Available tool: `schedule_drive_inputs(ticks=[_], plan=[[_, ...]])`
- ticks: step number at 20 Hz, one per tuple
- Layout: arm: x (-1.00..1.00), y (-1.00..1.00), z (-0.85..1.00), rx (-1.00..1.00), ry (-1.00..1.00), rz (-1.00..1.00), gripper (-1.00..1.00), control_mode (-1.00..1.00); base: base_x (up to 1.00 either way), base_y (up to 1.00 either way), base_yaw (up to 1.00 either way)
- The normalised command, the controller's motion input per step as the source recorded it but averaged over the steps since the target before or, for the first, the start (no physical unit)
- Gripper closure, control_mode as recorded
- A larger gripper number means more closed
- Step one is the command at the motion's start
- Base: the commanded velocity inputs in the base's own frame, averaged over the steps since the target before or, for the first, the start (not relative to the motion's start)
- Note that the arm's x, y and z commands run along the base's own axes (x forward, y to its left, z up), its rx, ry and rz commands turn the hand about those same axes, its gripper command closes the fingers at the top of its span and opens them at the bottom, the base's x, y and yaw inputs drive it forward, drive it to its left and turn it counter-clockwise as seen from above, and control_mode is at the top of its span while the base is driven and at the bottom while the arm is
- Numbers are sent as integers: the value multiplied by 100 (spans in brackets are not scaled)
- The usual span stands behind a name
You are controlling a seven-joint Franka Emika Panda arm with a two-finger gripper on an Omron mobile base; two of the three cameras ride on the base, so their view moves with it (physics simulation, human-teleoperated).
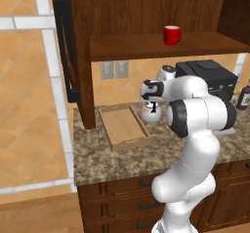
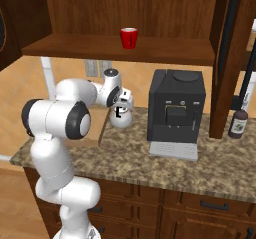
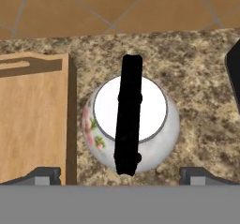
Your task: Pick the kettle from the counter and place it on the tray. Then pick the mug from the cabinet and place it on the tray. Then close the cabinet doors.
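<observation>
Kettle (image 3: pixel 131 129) sits on the tabletop (image 3: pixel 201 92) just beside the tray (image 3: pixel 30 120) - jaws spread wide, hovering right over its black handle. Red mug (image 1: pixel 172 34) up on the cabinet (image 1: pixel 146 12) shelf.

The granite worktop (image 1: pixel 97 159) carried the tray (image 1: pixel 124 126), the kettle (image 1: pixel 150 114), a coffee machine (image 2: pixel 176 110) and a dark bottle (image 2: pixel 238 124). In the hand view the kettle stood just at the tray's 3 o'clock, on bare stone. In the right base view the machine sat at the kettle's 3 o'clock, the bottle beyond. The cabinet shelf (image 1: pixel 161 49) above bore the mug (image 1: pixel 172 34).
</observation>
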Motion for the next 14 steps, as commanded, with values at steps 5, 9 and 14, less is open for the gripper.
schedule_drive_inputs(ticks=[5,9,14], plan=[[25,-1,-11,1,0,0,-100,-100,0,0,0],[23,-2,-9,1,0,0,-100,-100,0,0,0],[23,-1,-12,1,0,0,-100,-100,0,0,0]])
